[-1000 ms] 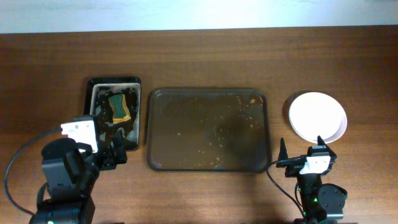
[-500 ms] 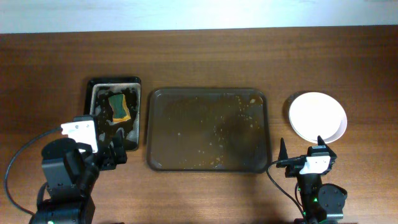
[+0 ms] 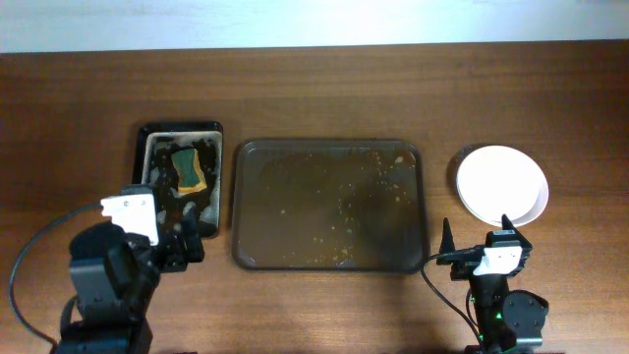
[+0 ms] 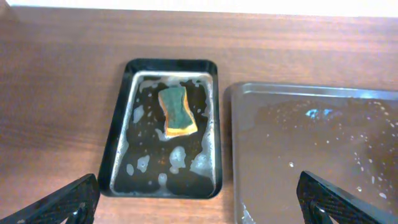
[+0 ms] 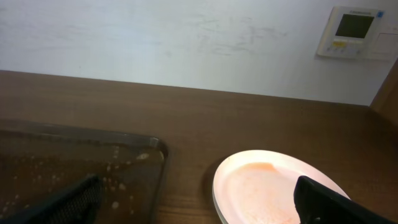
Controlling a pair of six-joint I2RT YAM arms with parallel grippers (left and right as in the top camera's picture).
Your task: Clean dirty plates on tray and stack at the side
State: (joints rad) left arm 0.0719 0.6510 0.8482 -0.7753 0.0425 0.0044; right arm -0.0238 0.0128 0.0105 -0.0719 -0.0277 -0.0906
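Note:
The plates (image 3: 501, 184) sit stacked on the table right of the tray, white one on top; in the right wrist view the top plate (image 5: 267, 186) shows a faint orange film. The dark brown tray (image 3: 329, 205) holds no plates, only wet specks; it shows in the left wrist view (image 4: 311, 149) and right wrist view (image 5: 74, 162). My left gripper (image 3: 187, 241) is open and empty near the black tray's front edge, jaws wide (image 4: 199, 202). My right gripper (image 3: 477, 236) is open and empty, just in front of the plates (image 5: 199, 202).
A small black tray (image 3: 182, 177) left of the brown tray holds a green-and-yellow sponge (image 3: 188, 169) in foamy water, seen also in the left wrist view (image 4: 176, 111). A white wall with a thermostat (image 5: 353, 31) stands behind the table.
The left arm has shifted slightly right and toward the front. The right arm, the plates and the tray have not moved.

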